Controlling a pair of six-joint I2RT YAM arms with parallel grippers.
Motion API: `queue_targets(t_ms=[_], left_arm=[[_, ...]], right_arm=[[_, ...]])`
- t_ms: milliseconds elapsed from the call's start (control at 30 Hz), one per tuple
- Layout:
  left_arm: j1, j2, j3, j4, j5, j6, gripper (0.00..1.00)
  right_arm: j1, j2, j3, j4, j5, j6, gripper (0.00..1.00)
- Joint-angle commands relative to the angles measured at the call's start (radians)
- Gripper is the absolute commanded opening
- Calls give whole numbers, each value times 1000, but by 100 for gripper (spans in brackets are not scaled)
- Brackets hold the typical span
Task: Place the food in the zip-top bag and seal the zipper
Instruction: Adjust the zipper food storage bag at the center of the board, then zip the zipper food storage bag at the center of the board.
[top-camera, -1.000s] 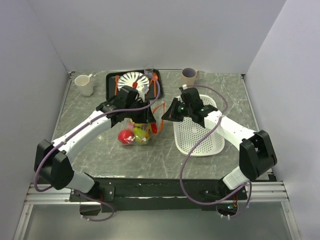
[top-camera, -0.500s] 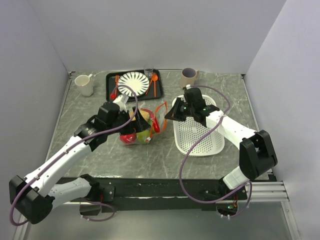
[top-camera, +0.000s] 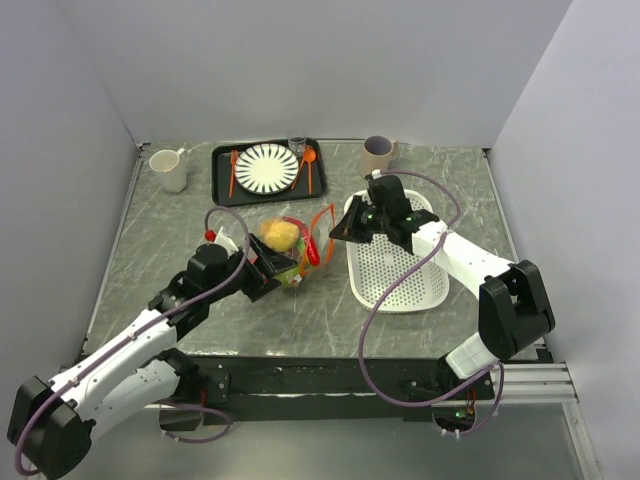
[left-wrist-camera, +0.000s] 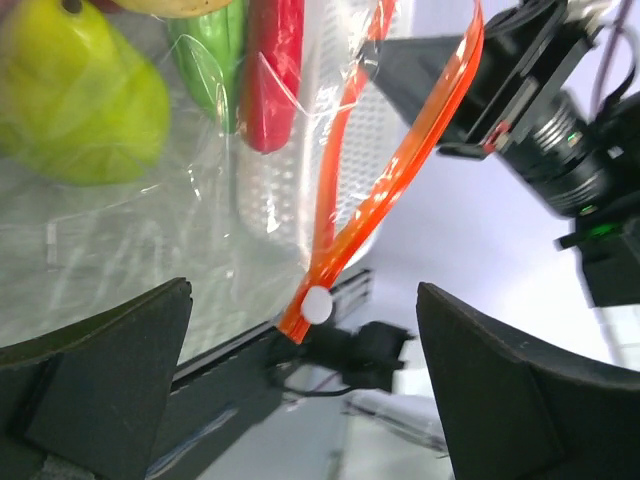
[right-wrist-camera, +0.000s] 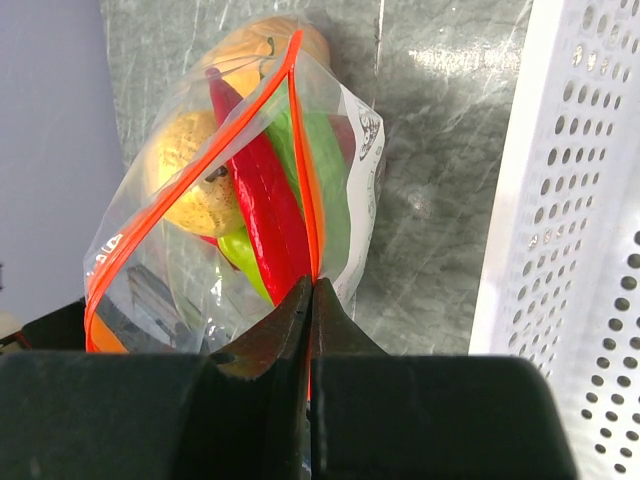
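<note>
clear plastic bag (right-wrist-camera: 360, 140) of shiny food (right-wrist-camera: 265, 210): set beside white holey basket (top-camera: 400, 270) | orange-red zipper strip (left-wrist-camera: 405, 165): pinched by right claw (right-wrist-camera: 312, 290) | left claw (left-wrist-camera: 302, 300): spread, nothing held

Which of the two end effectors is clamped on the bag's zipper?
The right end effector, shut on the orange-red zipper of the zip-top bag. The left end effector stands wide open near it, holding nothing.

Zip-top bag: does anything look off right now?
The zipper gapes open in a wide loop, unsealed, with the right end effector pinching one side. The food that shows sits inside the zip-top bag.
</note>
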Motion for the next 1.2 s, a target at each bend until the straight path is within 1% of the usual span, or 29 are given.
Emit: queue_targets(t_ms=[0,33,100,167,233,333,433,533,567,600,667,833,933,967,1100,1167], left_arm=[[6,16,-52,207,-10,-183,97],[6,30,-58,234,0,-208,93],[6,75,-62,257,31,-228,90],[6,104,-57,250,31,-258,86],[6,107,-60,233,27,-301,85],[6,89,-94,267,11,-366,84],[7,60,-120,282,-7,-395,82],[7,29,-123,250,-24,-404,75],[7,20,-134,250,-26,-410,68],[7,18,-140,259,-23,-413,64],[7,23,-160,280,-9,-429,59],[7,81,-189,382,45,-466,57],[6,113,-184,365,80,-466,62],[4,113,-186,365,91,-467,61],[3,84,-195,342,57,-472,63],[3,70,-207,368,44,-490,64]], right_arm=[[-5,-56,-6,22,-6,-11,5],[-6,-54,-7,19,-4,-11,5],[-6,-54,-6,16,-6,-15,5],[-6,-54,-1,10,-3,-15,5],[-6,-57,-3,14,-4,-16,5],[-6,-56,1,8,-1,-18,5],[-8,-56,2,7,3,-18,5],[-6,-59,-4,10,9,-19,5],[-5,-60,-4,10,11,-19,5],[-5,-60,-6,10,13,-19,5],[-6,-59,-6,10,8,-19,5],[-8,-59,-6,10,0,-19,5],[-6,-56,5,-2,3,-25,5],[-6,-54,7,-2,3,-25,5],[-5,-56,13,-2,2,-25,5],[-6,-53,14,-6,0,-25,5]])
